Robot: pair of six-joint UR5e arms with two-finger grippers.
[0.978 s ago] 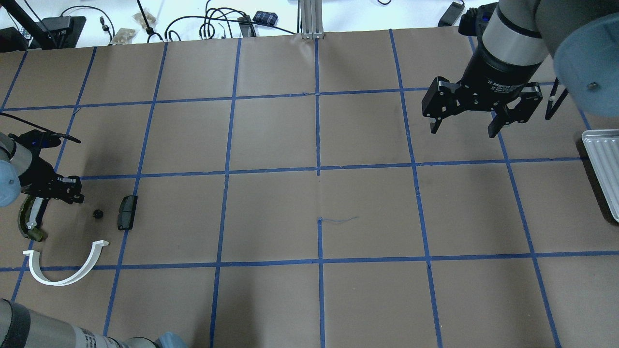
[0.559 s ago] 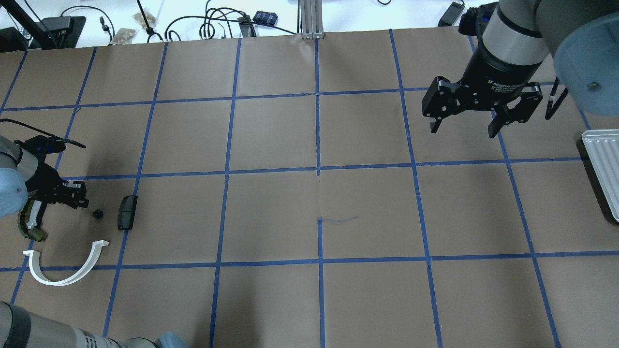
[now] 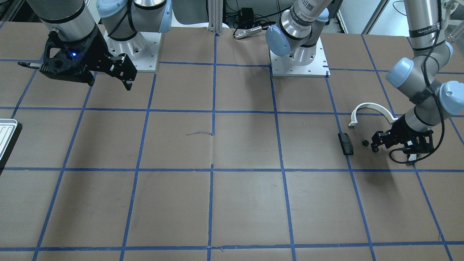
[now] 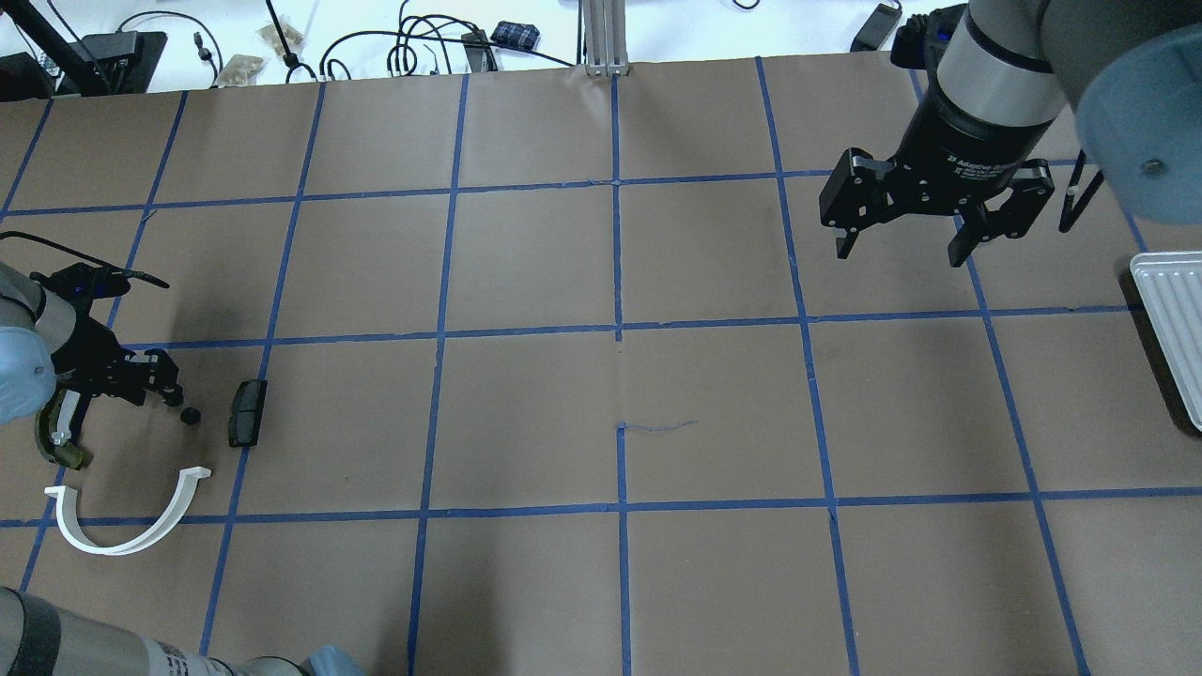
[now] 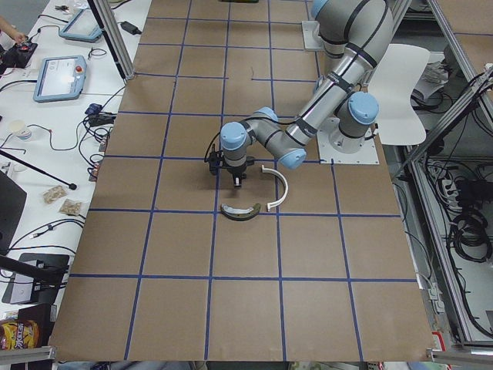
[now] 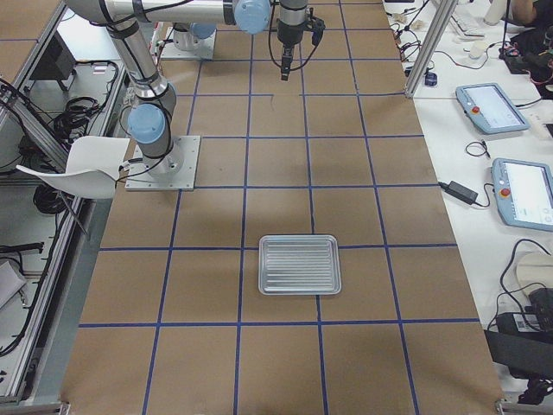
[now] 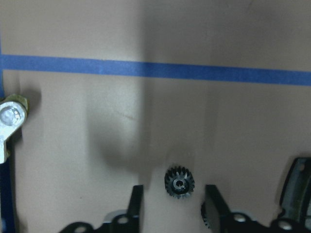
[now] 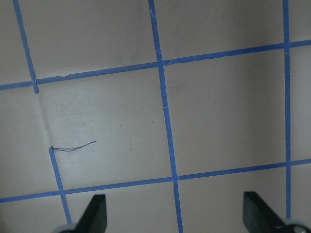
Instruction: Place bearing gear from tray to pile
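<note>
The bearing gear (image 4: 191, 415), small, dark and toothed, lies on the brown paper in the pile, between the olive-green curved piece (image 4: 56, 434) and the dark flat block (image 4: 247, 411), with the white arc (image 4: 122, 530) nearer the robot. My left gripper (image 4: 165, 387) is open just beside it. In the left wrist view the gear (image 7: 179, 182) lies between the two fingers (image 7: 137, 200), touching neither. My right gripper (image 4: 901, 246) is open and empty, high over the far right. The white ribbed tray (image 4: 1172, 319) at the right edge is empty (image 6: 300, 264).
Blue tape lines grid the brown table cover. Cables and small devices (image 4: 423, 42) lie beyond the far edge. The arm bases (image 3: 299, 61) stand at the robot's side of the table.
My left gripper has shifted slightly right, and the gear with it. The other pile parts and the right arm have stayed put.
</note>
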